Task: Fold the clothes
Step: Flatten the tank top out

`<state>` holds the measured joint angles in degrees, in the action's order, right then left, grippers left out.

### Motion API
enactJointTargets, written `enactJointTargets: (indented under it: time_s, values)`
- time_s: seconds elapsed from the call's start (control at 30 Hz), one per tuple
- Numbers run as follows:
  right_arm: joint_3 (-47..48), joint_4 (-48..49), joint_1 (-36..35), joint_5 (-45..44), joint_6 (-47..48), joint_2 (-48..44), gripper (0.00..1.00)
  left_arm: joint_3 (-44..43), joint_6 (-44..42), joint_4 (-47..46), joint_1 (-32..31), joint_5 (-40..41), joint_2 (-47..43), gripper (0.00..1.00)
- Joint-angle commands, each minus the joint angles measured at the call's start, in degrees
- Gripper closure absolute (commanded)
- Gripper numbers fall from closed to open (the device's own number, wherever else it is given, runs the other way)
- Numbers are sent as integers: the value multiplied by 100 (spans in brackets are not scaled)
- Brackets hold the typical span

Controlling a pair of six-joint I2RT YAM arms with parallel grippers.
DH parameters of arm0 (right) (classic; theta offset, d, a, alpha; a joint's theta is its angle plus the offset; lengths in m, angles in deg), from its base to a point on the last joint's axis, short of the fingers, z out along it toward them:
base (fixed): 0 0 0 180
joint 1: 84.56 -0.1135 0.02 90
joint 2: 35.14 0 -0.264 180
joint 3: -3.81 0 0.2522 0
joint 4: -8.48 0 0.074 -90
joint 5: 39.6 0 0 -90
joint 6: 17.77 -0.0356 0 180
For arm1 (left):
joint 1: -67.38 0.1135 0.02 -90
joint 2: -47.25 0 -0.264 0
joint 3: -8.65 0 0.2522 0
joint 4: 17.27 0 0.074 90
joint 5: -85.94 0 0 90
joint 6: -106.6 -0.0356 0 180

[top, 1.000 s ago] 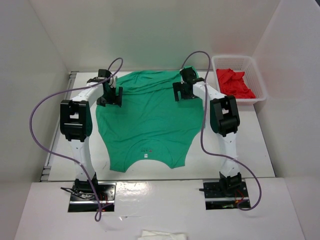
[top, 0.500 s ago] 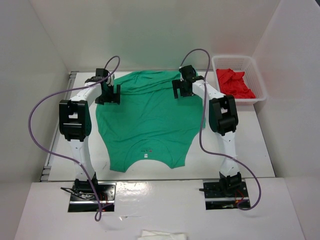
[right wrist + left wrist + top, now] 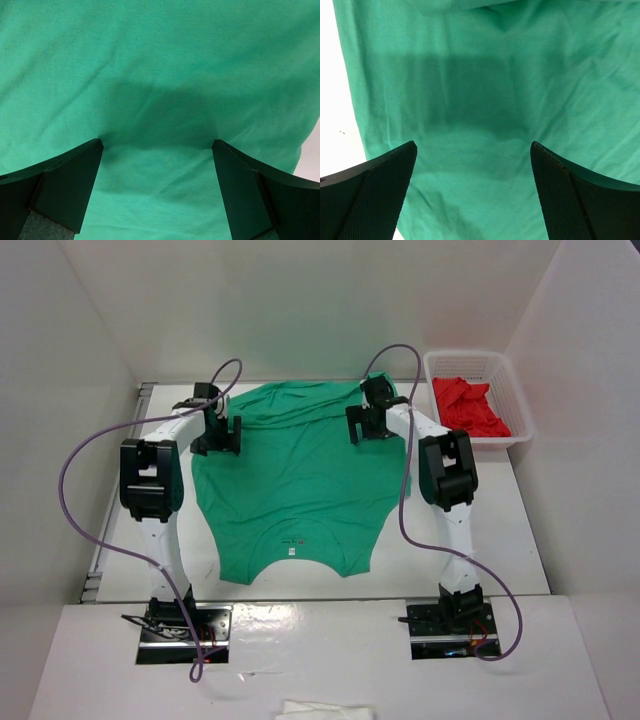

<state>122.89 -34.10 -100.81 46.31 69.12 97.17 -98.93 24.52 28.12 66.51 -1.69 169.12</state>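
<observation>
Top external view has the green T-shirt [image 3: 290,480] spread flat on the table [image 3: 520,540], collar toward the arm bases, with the left gripper [image 3: 220,435] and right gripper [image 3: 365,427] both hovering wide open over its far end, and this thin, soft, floppy cloth looks best pinched at the far hem corners

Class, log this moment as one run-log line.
shirt: spread flat, neck near | left gripper: open, over shirt | right gripper: open, over shirt | basket: red garment

The tiny label [image 3: 291,549] on the green shirt [image 3: 290,480] is too small to read. A white thing [image 3: 325,709] is cut off below.
</observation>
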Motion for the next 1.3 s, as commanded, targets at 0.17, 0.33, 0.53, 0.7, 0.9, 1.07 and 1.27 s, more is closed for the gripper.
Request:
enactJointTargets:
  time_s: [0.17,0.33,0.53,0.7,0.9,1.07,1.27]
  values:
    - [-573,-115,78,6,39,-188,1,382,271,27,69,114,118,0]
    - [-890,-62,78,-56,92,-355,1,654,324,79,130,9,118,0]
    - [-1013,-62,131,-4,92,-566,1,856,324,132,183,9,13,0]
    - [-1065,-361,131,120,92,-619,1,909,272,194,183,9,-92,0]
    - [-1189,-581,131,173,144,-847,1,962,113,544,183,-44,-206,0]
    - [-1259,-950,131,287,249,-987,1,962,-193,957,183,-158,-207,0]
    - [-1470,-1126,131,287,425,-1172,1,980,-624,1344,183,-35,-400,0]
